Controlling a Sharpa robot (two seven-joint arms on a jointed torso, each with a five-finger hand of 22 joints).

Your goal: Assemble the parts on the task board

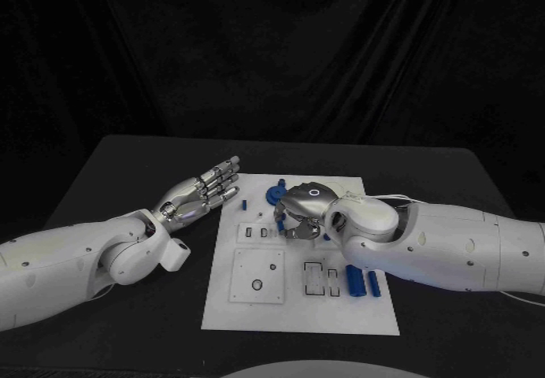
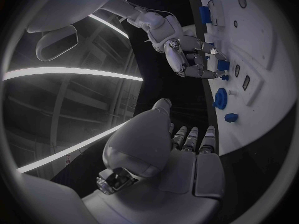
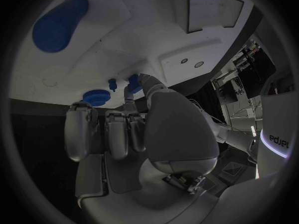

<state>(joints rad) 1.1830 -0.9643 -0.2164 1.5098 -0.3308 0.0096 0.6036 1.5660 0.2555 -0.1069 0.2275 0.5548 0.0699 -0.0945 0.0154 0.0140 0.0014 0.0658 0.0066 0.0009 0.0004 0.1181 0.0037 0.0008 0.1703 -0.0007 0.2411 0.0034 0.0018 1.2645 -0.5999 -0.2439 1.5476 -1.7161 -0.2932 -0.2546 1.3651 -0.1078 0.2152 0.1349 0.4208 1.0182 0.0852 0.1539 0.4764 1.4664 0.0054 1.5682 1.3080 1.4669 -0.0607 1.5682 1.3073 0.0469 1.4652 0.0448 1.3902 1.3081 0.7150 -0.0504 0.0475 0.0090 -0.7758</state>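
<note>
Parts for the assembly, small blue pieces, sit on the white task board in the middle of the black table: a round blue disc near the board's far edge, a small blue peg at the far left corner, and two long blue cylinders lying side by side near the right edge.

Over the board's far half the right hand hangs with its fingers bent downward. In the left wrist view its fingertips are close around a small blue part set in the board, and the right wrist view shows a fingertip right by that piece; whether it is truly pinched or only touched, I cannot tell (the fingers hide the contact).

The left hand hovers just off the board's left edge, fingers straight, close together and holding nothing.

My judgement is that a piece is being seated or picked. The risk: a weak or off-centre hold could let the small part tilt in its socket, jam, or slip and roll off the board. A downward push might also slide the board, since the left hand is not bracing it.
</note>
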